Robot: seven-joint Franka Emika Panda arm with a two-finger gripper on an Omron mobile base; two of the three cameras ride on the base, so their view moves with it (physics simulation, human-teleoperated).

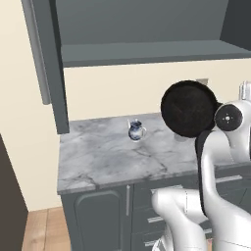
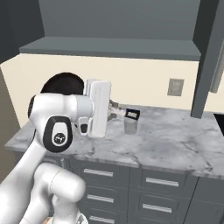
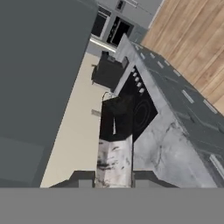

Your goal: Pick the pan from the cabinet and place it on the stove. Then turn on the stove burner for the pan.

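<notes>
A: Nearest, lower right of the left base view: the white arm, bent at the elbow. What's it carrying?

B: The pan (image 1: 188,108), black and round, held up on edge at centre right, above the marble counter (image 1: 108,157). In the right base view the pan (image 2: 59,83) peeks out at centre left behind the arm.

A: Pincer?

B: Hand view, bottom centre: the gripper (image 3: 113,175) is clamped on the pan's handle, which runs away from it as a pale-then-dark bar.

A: Farther back?

B: A small blue-and-white jug (image 1: 136,131) stands mid-counter, apart from the pan. A glass (image 2: 130,126) stands on the counter at centre (contents unclear).

A: And beyond?

B: The stove (image 3: 142,109), black glass with ring marks, at the centre of the hand view. The cabinet (image 1: 142,51) hangs open along the top, shelf bare, door (image 1: 46,63) swung out at upper left.
</notes>
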